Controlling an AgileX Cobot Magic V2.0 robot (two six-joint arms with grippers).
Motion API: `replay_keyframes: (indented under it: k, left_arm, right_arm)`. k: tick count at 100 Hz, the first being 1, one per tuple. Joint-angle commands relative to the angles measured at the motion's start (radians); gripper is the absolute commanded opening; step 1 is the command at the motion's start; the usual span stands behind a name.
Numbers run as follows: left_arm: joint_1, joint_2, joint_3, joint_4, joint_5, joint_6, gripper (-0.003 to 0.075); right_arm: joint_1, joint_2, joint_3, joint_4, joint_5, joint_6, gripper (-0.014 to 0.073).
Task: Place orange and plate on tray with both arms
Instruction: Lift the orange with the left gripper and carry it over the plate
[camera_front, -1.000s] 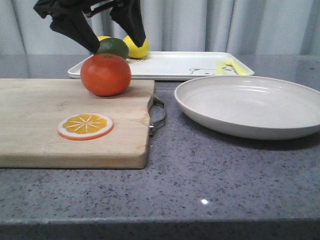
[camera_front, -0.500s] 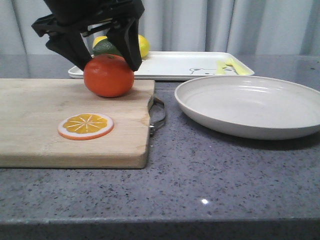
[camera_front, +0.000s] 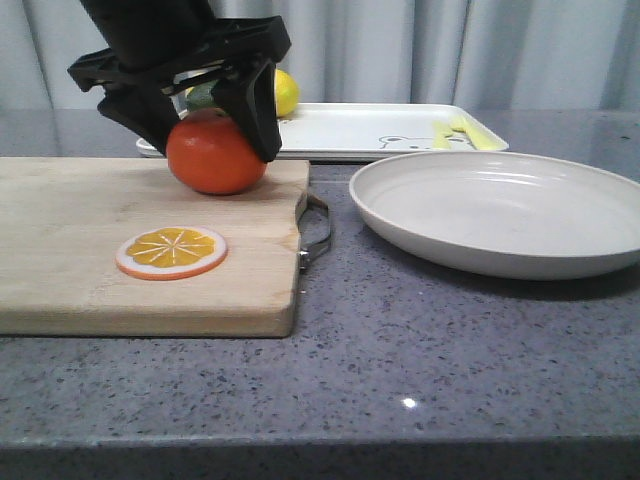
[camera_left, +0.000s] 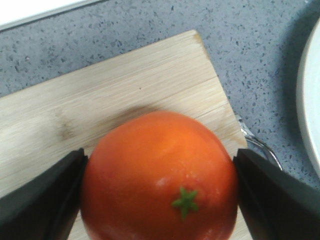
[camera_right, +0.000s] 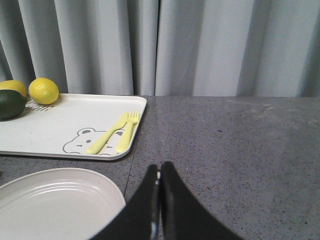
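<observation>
Grey counter (camera_front: 420, 340): your left gripper (camera_front: 205, 125) clamped on orange (camera_front: 215, 155) on cutting board (camera_front: 100, 250); plate (camera_front: 500, 210) at 3 o'clock; right gripper (camera_right: 159, 200) closed, empty.

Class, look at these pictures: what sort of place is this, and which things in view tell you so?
Probably a mock kitchen counter: a speckled grey stone top carries a wooden cutting board, a plate and a tray with yellow cutlery. The grey curtain backdrop suggests a staged set, not a home.

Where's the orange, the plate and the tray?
orange (camera_front: 212, 160), front view, front skin.
plate (camera_front: 500, 215), front view, bare middle.
tray (camera_front: 350, 130), front view, bare floor.
</observation>
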Motion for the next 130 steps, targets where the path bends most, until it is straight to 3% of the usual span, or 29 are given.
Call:
replay_keyframes:
  k: [1, 27, 60, 107, 121, 130]
  left_arm:
    - [-0.006, -0.045, -0.04, -0.021, -0.029, 0.0, 0.0416]
    - [-0.038, -0.045, -0.128, -0.065, -0.014, 0.0, 0.0385]
    - [-0.2, -0.032, -0.17, -0.094, -0.088, 0.0, 0.0386]
    - [-0.306, 0.134, -0.266, -0.152, -0.141, 0.0, 0.0387]
    - [-0.306, 0.151, -0.27, -0.148, -0.141, 0.032, 0.0414]
    - [-0.306, 0.152, -0.27, -0.147, -0.144, 0.032, 0.0479]
  right_arm:
    - [0.001, 0.013, -0.038, -0.006, -0.083, -0.006, -0.0057]
    - [0.001, 0.013, -0.038, -0.006, -0.079, -0.006, -0.0057]
    - [0.001, 0.013, -0.038, -0.006, -0.079, -0.006, -0.0057]
    - [0.001, 0.013, -0.038, -0.006, -0.079, -0.006, -0.0057]
    - [0.001, 0.013, -0.038, -0.006, -0.079, -0.006, -0.0057]
    - [0.001, 0.013, -0.038, -0.006, -0.079, -0.006, -0.0057]
